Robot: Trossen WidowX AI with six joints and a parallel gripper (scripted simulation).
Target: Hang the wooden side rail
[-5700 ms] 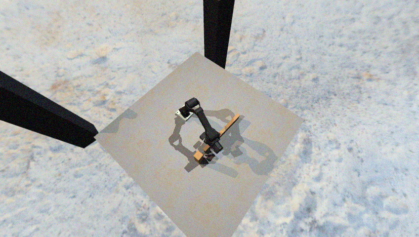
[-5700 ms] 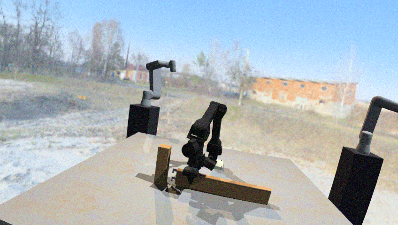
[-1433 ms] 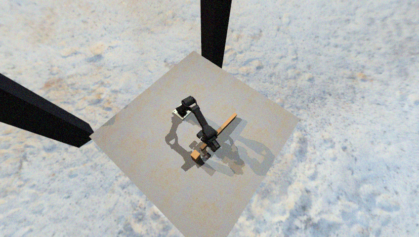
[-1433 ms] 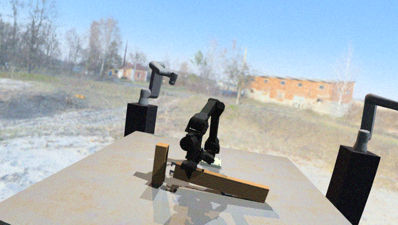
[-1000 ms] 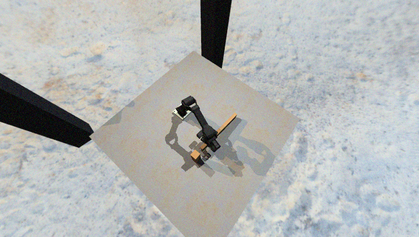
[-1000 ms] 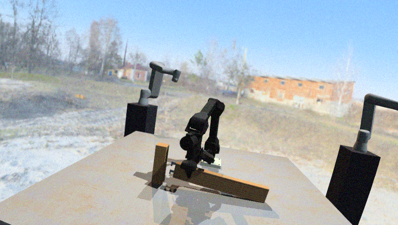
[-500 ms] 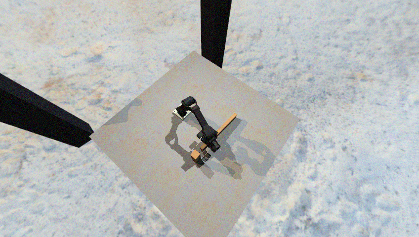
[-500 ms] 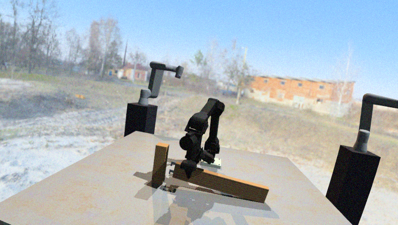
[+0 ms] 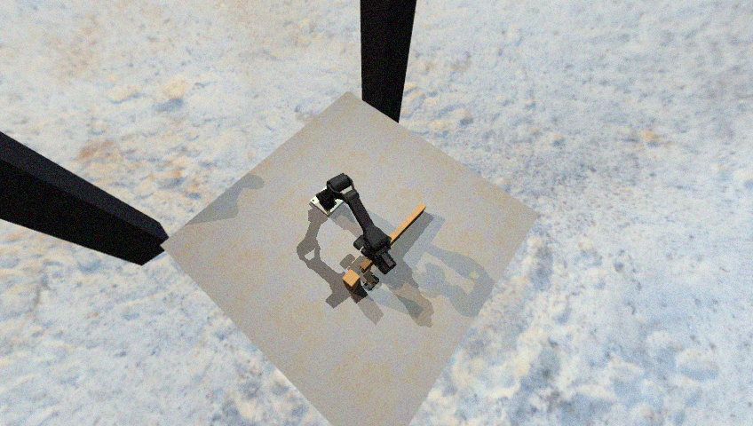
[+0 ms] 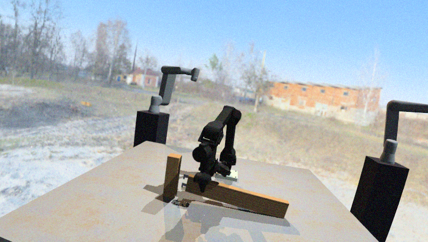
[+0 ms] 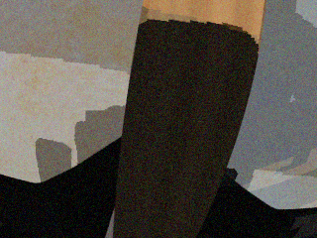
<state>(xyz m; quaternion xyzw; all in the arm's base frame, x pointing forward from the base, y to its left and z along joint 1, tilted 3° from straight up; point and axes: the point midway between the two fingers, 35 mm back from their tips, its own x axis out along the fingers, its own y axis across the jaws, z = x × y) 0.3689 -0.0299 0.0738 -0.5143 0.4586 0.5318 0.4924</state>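
The wooden headboard post stands upright near the middle of the table. The wooden side rail slopes: its hook end is lifted close to the post and its far end rests on the table. Two small dark hooks stick out toward the post's face, with a thin gap showing in the exterior view. The slot and its pins are hidden. My gripper is shut on the rail near its hook end.
Black pedestals with camera arms stand at the table's corners. The arm's base plate sits behind the rail. A small dark shadow lies on the table at the post's foot.
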